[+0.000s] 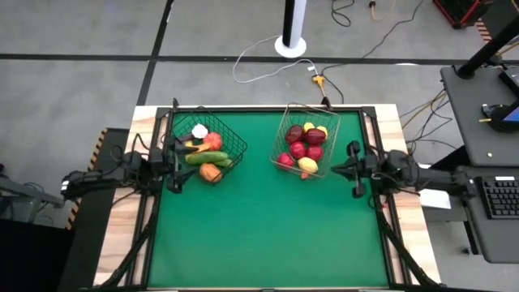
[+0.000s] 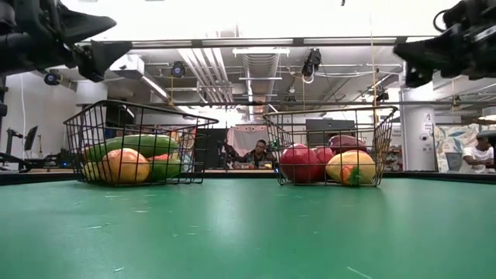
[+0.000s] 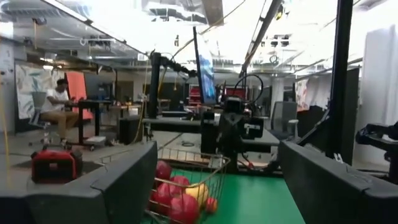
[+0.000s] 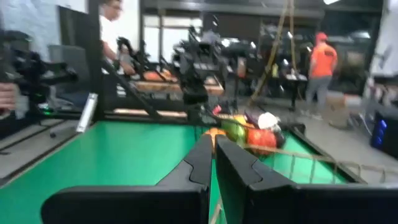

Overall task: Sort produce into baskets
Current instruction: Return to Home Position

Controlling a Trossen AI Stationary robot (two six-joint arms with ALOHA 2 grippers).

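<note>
The dark wire basket (image 1: 209, 146) stands at the table's far left and holds a cucumber (image 1: 203, 158), an orange piece (image 1: 211, 172), a white piece (image 1: 199, 130) and other produce. The pale wire basket (image 1: 304, 150) stands at the far right and holds red fruits (image 1: 298, 150) and yellow ones (image 1: 308, 165). My left gripper (image 1: 180, 166) hovers open at the dark basket's left side, above the table (image 3: 216, 152). My right gripper (image 1: 334, 169) hovers nearly shut and empty just right of the pale basket (image 4: 213, 146). Both show high in the low view.
The green mat (image 1: 268, 235) lies bare in front of both baskets. The table's wooden edges (image 1: 122, 243) and frame posts run along both sides. People sit and stand in the room beyond the table (image 4: 320, 68).
</note>
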